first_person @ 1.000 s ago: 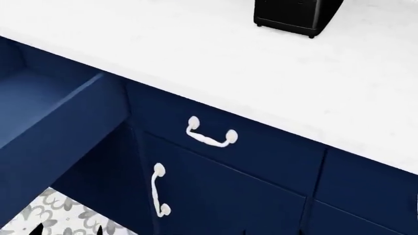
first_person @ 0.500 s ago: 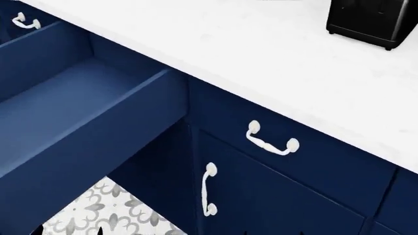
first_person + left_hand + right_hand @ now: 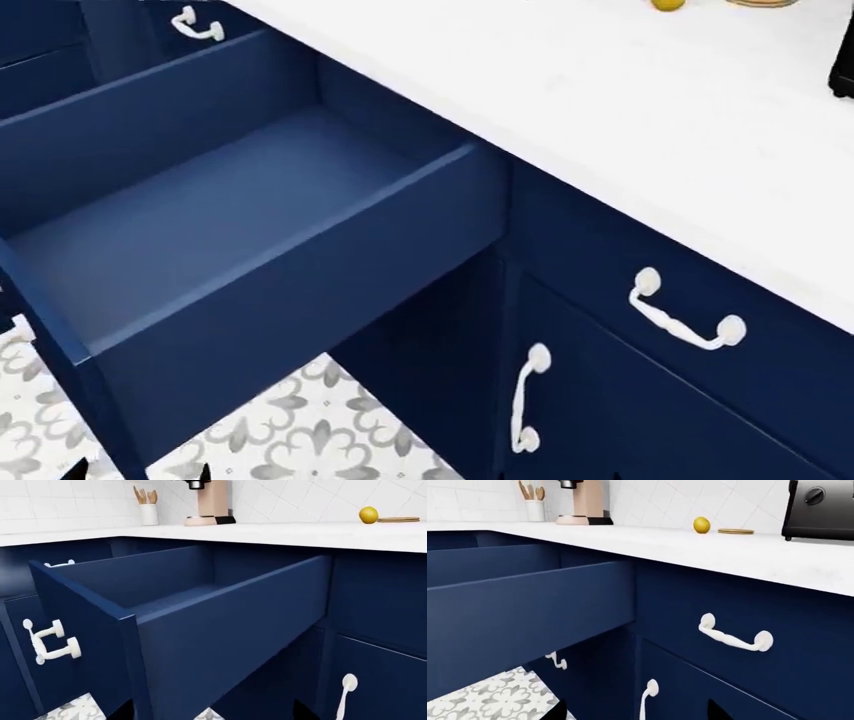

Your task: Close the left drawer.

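Observation:
The left drawer (image 3: 227, 210) stands pulled far out from under the white countertop (image 3: 601, 110), navy and empty inside. In the left wrist view the drawer (image 3: 220, 625) fills the middle, and its white curved handle (image 3: 53, 642) shows on the front panel. My left gripper (image 3: 213, 716) is open and empty, low beside the drawer's front corner, not touching it. In the right wrist view the drawer's side wall (image 3: 514, 615) is seen from its right. My right gripper (image 3: 637, 716) is open and empty, facing the cabinet door below the neighbouring drawer.
A shut drawer with a curved white handle (image 3: 687, 320) sits right of the open one, above a cabinet door with a white handle (image 3: 530, 400). On the counter are a lemon (image 3: 701, 525), a black toaster (image 3: 820, 510) and a coffee machine (image 3: 584, 502). The floor (image 3: 307, 430) is patterned tile.
The head view has swung left: the open drawer now fills its left half, the shut drawer's handle has slid right, and the toaster has nearly left the frame.

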Controlling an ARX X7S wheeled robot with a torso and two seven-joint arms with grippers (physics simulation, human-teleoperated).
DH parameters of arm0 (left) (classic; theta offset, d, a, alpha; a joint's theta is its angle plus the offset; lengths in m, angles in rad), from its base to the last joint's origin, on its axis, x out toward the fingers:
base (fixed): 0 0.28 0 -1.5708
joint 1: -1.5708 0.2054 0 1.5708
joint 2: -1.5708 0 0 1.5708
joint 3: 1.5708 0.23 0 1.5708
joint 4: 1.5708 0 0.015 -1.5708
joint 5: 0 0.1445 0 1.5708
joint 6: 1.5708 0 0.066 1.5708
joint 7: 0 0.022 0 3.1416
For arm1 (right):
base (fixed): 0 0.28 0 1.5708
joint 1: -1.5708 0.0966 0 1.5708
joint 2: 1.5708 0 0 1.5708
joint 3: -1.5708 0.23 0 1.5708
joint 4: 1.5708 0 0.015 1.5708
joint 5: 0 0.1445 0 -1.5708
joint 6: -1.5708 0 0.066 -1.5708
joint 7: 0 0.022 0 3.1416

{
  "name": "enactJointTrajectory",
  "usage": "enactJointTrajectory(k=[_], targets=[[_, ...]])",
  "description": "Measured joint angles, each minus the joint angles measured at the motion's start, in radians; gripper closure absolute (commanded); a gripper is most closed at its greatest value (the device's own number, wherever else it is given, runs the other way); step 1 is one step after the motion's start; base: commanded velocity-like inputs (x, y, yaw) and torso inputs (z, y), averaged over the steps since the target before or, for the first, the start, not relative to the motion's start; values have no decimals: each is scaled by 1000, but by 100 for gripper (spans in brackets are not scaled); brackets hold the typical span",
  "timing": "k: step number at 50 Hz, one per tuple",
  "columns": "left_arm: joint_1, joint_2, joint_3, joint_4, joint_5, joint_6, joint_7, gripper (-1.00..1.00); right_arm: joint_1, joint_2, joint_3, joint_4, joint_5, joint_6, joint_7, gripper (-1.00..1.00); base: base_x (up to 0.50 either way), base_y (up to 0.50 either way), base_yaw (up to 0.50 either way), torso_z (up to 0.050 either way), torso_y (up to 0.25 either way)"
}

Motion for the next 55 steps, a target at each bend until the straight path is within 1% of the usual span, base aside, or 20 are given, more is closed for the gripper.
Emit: enactJointTrajectory(k=[42, 55], targets=[[-12, -13, 18, -18, -18, 8, -15, -100, 8, 13, -20, 11, 18, -6, 14, -100, 0, 0, 500, 0, 0], [-18, -16, 25, -25, -24, 11, -18, -100, 25, 12, -23, 26, 5, 18, 41, -100, 0, 0, 0, 0, 0]])
